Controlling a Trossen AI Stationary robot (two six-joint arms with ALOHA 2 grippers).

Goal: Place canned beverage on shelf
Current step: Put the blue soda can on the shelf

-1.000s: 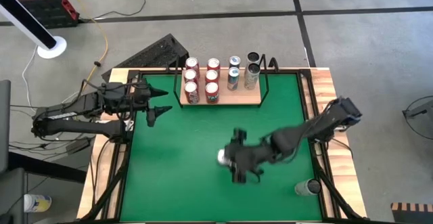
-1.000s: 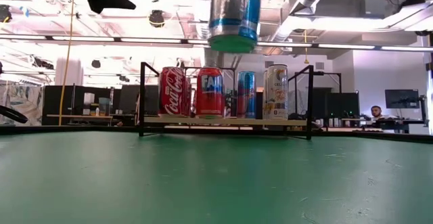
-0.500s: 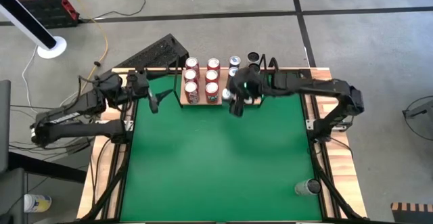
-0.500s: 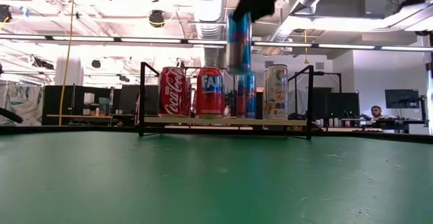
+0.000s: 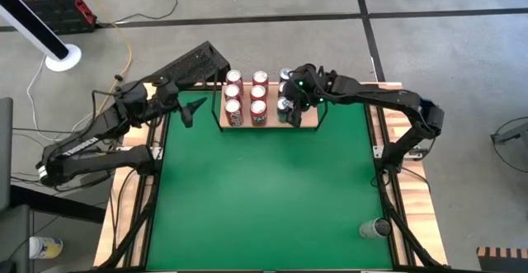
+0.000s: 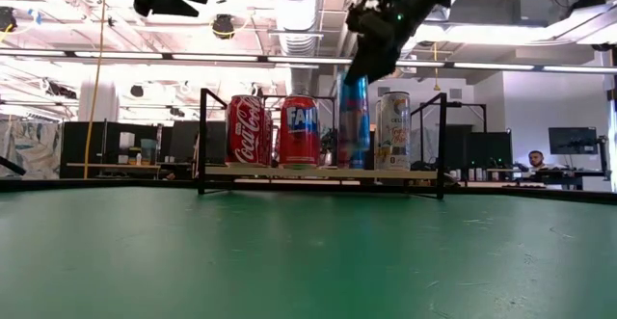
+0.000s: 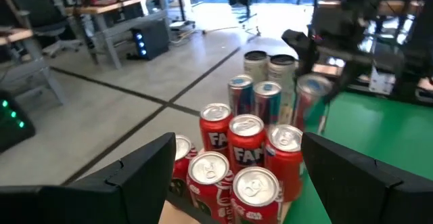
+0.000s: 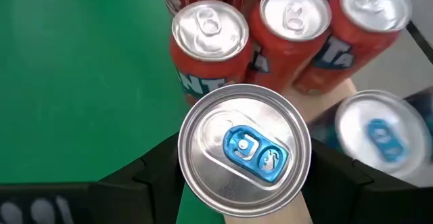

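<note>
My right gripper (image 5: 299,90) is shut on a slim blue-and-silver can (image 6: 353,121) at the near edge of the shelf (image 5: 310,121), a light-wood board with black wire ends (image 6: 318,172). The can stands among the cans on the board, next to the red cans (image 8: 206,31) and in front of another blue can (image 8: 375,132). My left gripper (image 5: 191,108) is open and empty in the air left of the shelf; its wrist view looks over the red cans (image 7: 247,132) toward the held can (image 7: 312,102). My right gripper pinches the can's side wall just below its top rim (image 8: 186,160) between its two fingers (image 8: 152,176), one on each side. The fingers come from above and point down. The can is upright, its bottom (image 6: 353,165) level with the board; whether it rests there I cannot tell.
Several red cans (image 5: 246,100) fill the shelf's left half, and tall pale cans (image 5: 308,73) stand at its far right. Another can (image 5: 376,228) stands near the table's near right corner. The green table (image 5: 264,190) spreads in front of the shelf.
My right gripper has carried the can from over the table's middle toward the far edge and down to the shelf's near edge, the can staying upright. My left gripper has gone a little toward the far edge, still open.
</note>
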